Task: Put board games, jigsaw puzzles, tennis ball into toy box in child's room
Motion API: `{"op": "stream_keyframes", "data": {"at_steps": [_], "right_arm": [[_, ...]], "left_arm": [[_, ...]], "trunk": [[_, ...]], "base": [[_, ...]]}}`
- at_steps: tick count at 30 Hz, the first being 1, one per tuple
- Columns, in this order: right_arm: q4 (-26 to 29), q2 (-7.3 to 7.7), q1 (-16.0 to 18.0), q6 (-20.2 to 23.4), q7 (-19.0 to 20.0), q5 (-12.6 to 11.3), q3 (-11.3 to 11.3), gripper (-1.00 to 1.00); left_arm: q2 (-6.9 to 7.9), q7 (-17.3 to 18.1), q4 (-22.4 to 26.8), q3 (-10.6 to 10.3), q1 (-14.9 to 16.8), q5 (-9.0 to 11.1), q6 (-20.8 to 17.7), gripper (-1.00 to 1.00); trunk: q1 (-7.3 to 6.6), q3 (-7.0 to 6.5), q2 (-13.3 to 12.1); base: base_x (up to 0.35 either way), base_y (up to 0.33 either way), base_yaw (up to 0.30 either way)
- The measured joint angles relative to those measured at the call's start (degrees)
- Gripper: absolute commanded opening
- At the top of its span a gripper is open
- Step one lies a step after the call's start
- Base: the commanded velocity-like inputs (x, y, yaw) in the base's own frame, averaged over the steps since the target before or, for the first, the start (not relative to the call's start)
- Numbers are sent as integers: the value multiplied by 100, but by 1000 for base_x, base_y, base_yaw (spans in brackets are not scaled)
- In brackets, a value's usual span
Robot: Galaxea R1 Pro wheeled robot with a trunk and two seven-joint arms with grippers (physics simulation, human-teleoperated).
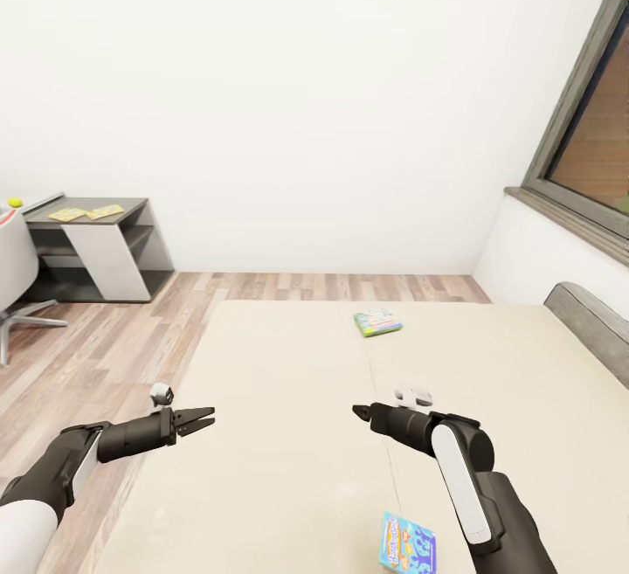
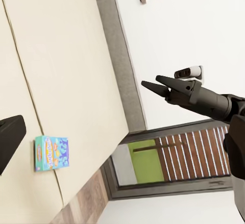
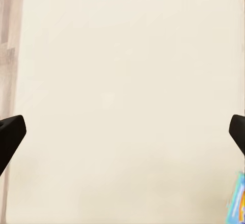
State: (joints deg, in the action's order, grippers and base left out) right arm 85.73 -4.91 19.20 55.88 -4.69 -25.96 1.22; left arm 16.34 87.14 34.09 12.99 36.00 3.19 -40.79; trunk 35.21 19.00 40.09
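Observation:
Two board games lie on the beige bed (image 1: 288, 469). The white-green one (image 1: 377, 322) is near the far edge. The blue one (image 1: 408, 543) lies close to me beside my right forearm, with a sliver of it in the right wrist view (image 3: 237, 198). My left gripper (image 1: 205, 421) hovers open over the bed's near left part. My right gripper (image 1: 358, 412) (image 2: 153, 86) is open over mid-bed, its fingertips (image 3: 10, 134) far apart. On the table's dark side unit (image 1: 131, 204) lie two jigsaw puzzles (image 1: 68, 215) (image 1: 105, 210); the tennis ball (image 1: 15, 203) sits further left. The toy box is out of view.
A grey office chair (image 1: 13, 268) stands at the far left before the table. Wooden floor (image 1: 96, 347) runs between the table and the bed. The grey headboard (image 1: 594, 321) and a dark-framed window (image 1: 594, 137) are on the right.

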Motion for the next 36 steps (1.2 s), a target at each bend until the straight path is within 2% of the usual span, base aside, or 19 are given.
{"op": "stream_keyframes", "data": {"at_steps": [8, 21, 28, 31, 34, 36], "right_arm": [[-1, -1, 0, -4, 4, 0, -6, 100], [-1, 6, 0, -9, 1, 2, -18, 100], [-2, 60, 0, 8, -11, 26, -46, 100], [-1, 112, 2, 58, -19, 52, -193, 100], [-33, 343, 1, 188, -85, 147, -646, 100], [-131, 469, 0, 273, -158, 160, -829, 100]], "left_arm": [[0, 1, 0, 2, 0, -1, 0, 100], [0, 1, 1, 7, 0, -3, 0, 100], [2, 1, 1, 9, 0, -2, 0, 100], [6, 1, 1, 10, 0, -3, 0, 100], [8, 1, 2, 10, -1, -3, 0, 100], [6, 1, 2, 10, 0, -2, 0, 100]], "trunk": [[0, 0, 1], [0, 0, 1], [0, 0, 1], [0, 0, 1], [0, 0, 1], [0, 0, 1]], "base": [[0, -135, 0], [0, -6, 0], [0, 0, 0], [0, 0, 0], [0, 0, 0], [0, 0, 0]]}}
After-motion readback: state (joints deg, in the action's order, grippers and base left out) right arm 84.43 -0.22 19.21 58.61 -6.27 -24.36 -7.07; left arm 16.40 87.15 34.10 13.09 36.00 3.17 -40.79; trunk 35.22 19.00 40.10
